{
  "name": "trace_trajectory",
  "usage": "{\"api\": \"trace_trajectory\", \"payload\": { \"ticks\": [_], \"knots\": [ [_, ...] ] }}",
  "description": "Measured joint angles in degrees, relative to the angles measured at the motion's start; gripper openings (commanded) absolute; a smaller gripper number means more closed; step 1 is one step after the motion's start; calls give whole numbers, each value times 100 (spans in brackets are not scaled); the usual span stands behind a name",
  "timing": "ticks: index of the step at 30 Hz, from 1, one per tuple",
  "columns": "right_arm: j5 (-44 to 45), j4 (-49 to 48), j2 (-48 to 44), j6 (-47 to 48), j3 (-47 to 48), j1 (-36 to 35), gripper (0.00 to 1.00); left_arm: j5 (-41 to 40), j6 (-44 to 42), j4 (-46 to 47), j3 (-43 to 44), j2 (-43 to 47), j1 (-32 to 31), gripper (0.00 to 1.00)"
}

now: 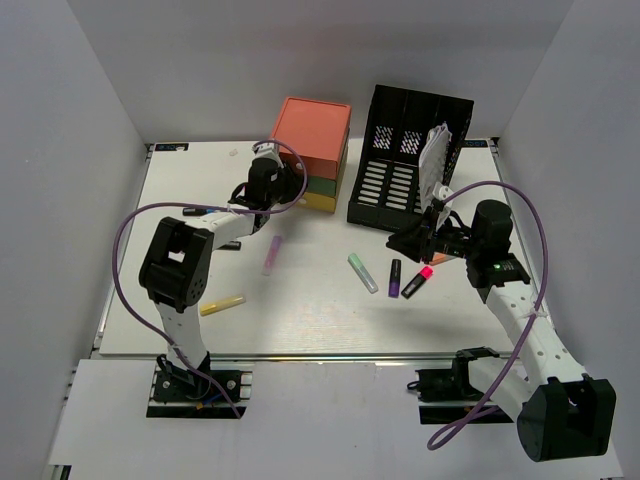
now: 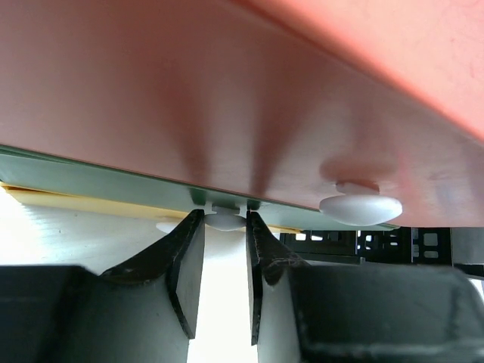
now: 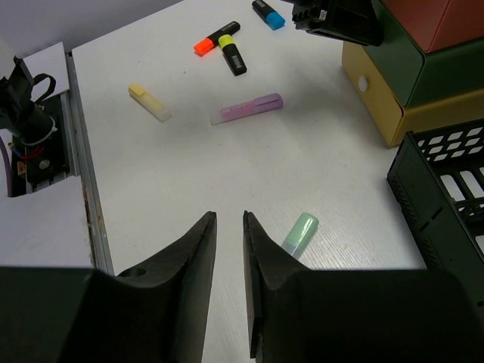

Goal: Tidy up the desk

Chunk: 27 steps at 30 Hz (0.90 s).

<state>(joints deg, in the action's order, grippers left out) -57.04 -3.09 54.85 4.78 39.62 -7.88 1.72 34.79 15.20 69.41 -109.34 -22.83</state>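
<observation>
Worktop (image 1: 320,325), white and broad, fills the middle of the top view, with a metal rail along its lower edge. At upper centre it carries one drawer box (image 1: 312,130) of three drawers, orange over green over yellow. Just right of that stands one black file rack (image 1: 385,185) with something white and crumpled (image 1: 435,160) in its right-hand slot.

Nine markers lie loose, an orange one partly behind the right claw. Three others are pastel: one yellow marker (image 1: 222,305) at lower left, one lilac marker (image 1: 272,255) near centre and one mint marker (image 1: 363,272) right of centre. Two dark ones lie just right of the mint one: a purple-ended marker (image 1: 395,280) and a red-ended marker (image 1: 418,282). The top of the right wrist view shows three more black ones: an orange-capped marker (image 3: 215,39), a yellow-capped marker (image 3: 231,54) just beside it, and a blue-capped marker (image 3: 268,13).

The left claw (image 2: 224,224) is at the green drawer's front, its two fingers pinching the small white knob (image 2: 224,219). The right claw (image 3: 229,219) hangs over bare worktop near the mint marker, its fingers a narrow slit apart with nothing between them.
</observation>
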Motion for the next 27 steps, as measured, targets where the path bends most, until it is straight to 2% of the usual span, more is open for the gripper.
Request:
{"api": "trace_trajectory", "payload": {
  "ticks": [6,10,22,27],
  "knots": [
    [9,0,2,4,0,26,26,0,0,0,0,0,0,15],
    [9,0,2,15,0,42,26,20,2,76,-59,9,0,12],
    [9,0,2,15,0,79,26,85,-4,334,-1207,879,-20,11],
    [9,0,2,13,0,107,27,87,-2,317,-1379,1058,-20,12]
  ]
}}
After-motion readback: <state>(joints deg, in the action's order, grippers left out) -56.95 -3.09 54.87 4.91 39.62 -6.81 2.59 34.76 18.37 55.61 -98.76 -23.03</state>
